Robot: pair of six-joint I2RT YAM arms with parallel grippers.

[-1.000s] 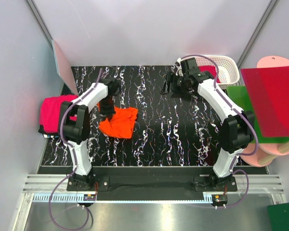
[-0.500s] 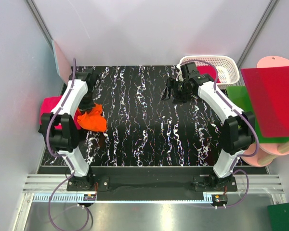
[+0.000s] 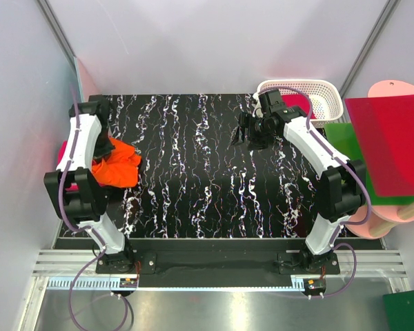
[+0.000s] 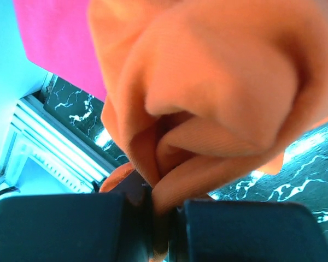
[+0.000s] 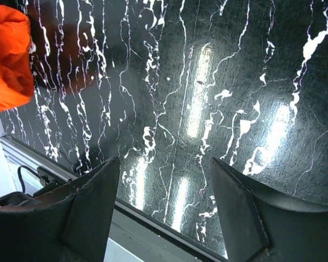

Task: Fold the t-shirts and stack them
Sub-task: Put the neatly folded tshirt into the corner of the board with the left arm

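Note:
My left gripper [image 3: 102, 148] is shut on the bright orange t-shirt [image 3: 117, 165], which hangs bunched at the table's left edge. In the left wrist view the orange cloth [image 4: 208, 98] fills the frame and is pinched between the closed fingers [image 4: 229, 229]. A magenta-pink t-shirt [image 3: 67, 153] lies under and left of it, also seen in the left wrist view [image 4: 60, 38]. My right gripper [image 3: 247, 134] is open and empty, held over the table's far right part; its fingers [image 5: 93, 202] stand wide apart. The orange shirt shows at that view's top left [image 5: 8, 54].
A white basket [image 3: 317, 96] with pink cloth inside stands at the far right. Stiff red [image 3: 390, 141] and green [image 3: 345, 138] sheets and pale pink boards [image 3: 390, 217] lie to the right. A panel [image 3: 90, 93] leans at the far left.
My left arm has swung left, carrying the orange t-shirt from the table's middle left to over the magenta-pink shirt at the left edge. The right arm has barely moved.

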